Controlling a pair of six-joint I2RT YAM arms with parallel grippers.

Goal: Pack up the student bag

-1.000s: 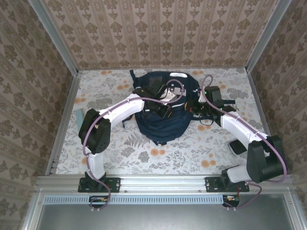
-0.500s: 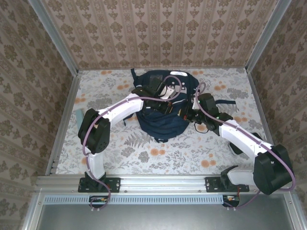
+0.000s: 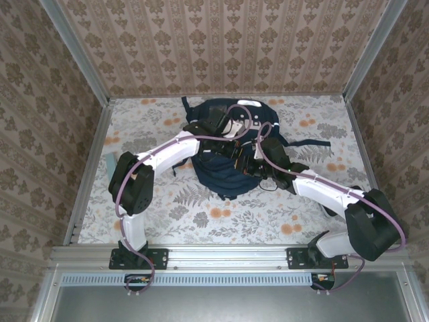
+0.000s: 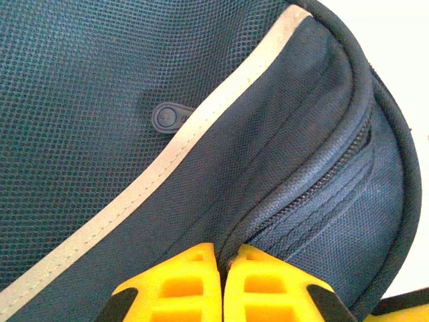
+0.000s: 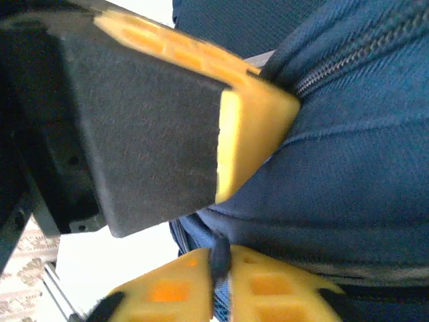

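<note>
Student bag (image 3: 224, 180) lies mid-surface (image 3: 167, 215), toward the far side, long axis approx near-to-far. Both hands meet around its middle, just beside each other, R arm reaching in from the right. L hand (image 4: 221, 253) is pinched tight on a fabric fold at the zip seam, and the zip runs up-right from its tips. R hand (image 5: 221, 260) is narrow w/ a dark bit nipped between the tips, prob a zip pull, can't be sure. Next move likely turns on pulling along that seam while L anchors. Top view gives the bag's lie & arm reach; wrist views give the grips & seam direction
</note>
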